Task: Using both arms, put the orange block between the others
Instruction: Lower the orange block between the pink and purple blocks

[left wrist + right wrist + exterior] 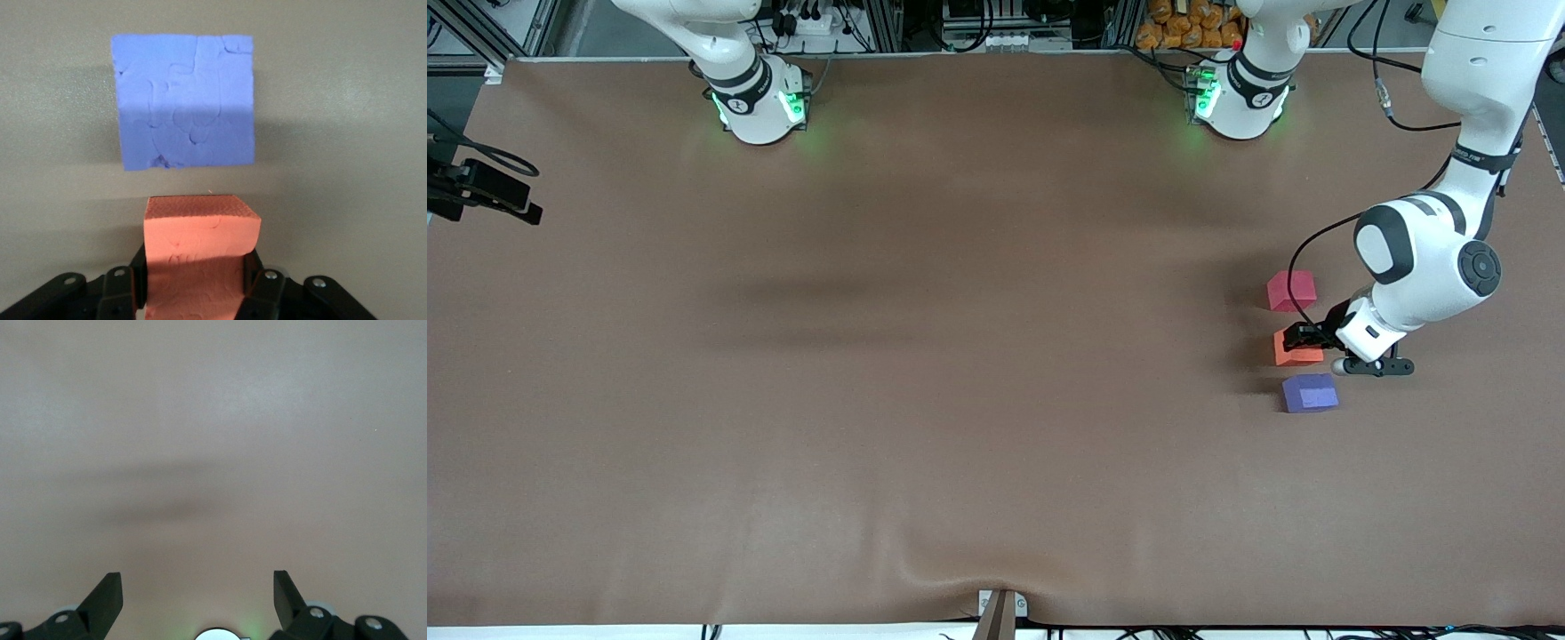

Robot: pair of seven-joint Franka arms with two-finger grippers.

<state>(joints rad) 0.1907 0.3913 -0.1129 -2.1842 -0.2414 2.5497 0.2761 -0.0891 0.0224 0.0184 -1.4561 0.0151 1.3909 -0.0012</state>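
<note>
Clamped between the two black fingers (257, 283) of the left gripper (1296, 338) is the orange block (1297, 348), which is seen low at the table near the left arm's end. In the left wrist view the orange block (199, 257) is pinched on both sides by the fingers, its top face visible between them. Whether it rests fully on the brown table (871, 356) cannot be told.

Nearest the front camera, the purple-blue cube (1309, 392) is found flat on the table, just beside the orange block but apart from it; a narrow strip of table is shown between the two in the left wrist view, where the purple-blue cube (185, 100) is seen square-on. Next comes the held orange block. Farther from the front camera, the pinkish-red cube (1291, 290) is set on the table, again with a gap left between it and the orange block. The three cubes are thus ranged in a rough line, with the orange one in the middle.

Over bare table, the right gripper (198, 593) is held with its fingers spread wide and nothing between them; that arm is waiting, and only its green-lit base (760, 105) and, at the left edge, its black gripper are shown in the front view.
</note>
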